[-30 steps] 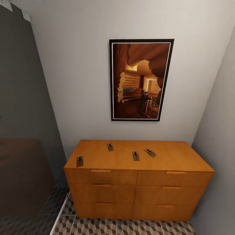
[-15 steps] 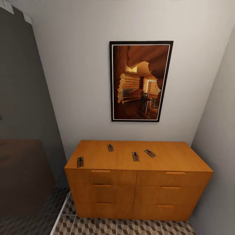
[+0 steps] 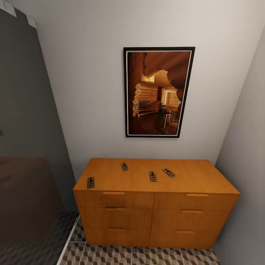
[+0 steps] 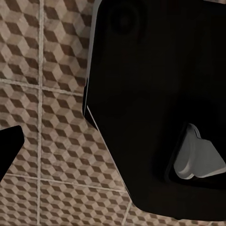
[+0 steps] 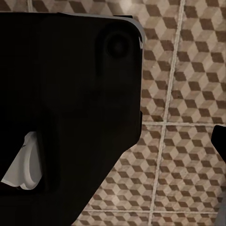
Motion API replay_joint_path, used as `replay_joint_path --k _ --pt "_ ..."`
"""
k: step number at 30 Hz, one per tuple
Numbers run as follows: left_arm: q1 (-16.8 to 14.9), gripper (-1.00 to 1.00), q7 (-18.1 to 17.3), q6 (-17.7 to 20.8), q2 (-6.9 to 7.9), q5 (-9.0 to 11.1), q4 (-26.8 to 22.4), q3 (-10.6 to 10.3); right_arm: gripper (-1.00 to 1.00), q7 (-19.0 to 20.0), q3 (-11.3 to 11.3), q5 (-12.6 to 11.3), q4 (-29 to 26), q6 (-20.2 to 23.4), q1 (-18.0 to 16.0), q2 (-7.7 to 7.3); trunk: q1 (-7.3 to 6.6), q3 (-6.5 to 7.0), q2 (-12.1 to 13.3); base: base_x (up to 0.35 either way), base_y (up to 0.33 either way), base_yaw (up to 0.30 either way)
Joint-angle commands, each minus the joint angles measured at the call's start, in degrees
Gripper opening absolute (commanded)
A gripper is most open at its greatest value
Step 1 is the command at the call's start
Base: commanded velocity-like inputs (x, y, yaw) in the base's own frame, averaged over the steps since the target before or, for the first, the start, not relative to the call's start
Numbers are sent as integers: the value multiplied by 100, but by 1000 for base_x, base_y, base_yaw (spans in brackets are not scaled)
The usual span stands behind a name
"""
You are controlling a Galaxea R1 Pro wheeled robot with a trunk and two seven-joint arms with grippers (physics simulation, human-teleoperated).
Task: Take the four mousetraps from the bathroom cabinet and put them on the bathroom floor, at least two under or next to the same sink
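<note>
- Patterned floor [image 4: 52, 117] tiles lie under both wrist cameras; you can't tell from them whether either claw is released or clenched.
- Orange cabinet [image 3: 154, 217] faces you, drawers closed.
- Four mousetraps [image 3: 152, 176] lie apart on its top.
- Behind it, a picture [image 3: 158, 92] hangs on the wall.

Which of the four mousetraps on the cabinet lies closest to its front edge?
The leftmost mousetrap, near the cabinet's front left corner. The other three lie farther back, around the middle of the top.
</note>
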Motion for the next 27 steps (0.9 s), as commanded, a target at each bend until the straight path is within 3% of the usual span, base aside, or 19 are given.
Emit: replay_joint_path --k 1,27 --pt "-1 100 2 -5 0 37 2 23 100 2 2 2 7 -20 -2 0 2 -2 -4 0 0 0" --pt "1 100 2 -6 6 37 2 42 100 2 2 -4 10 -29 -2 -16 2 -2 -4 0 0 0"
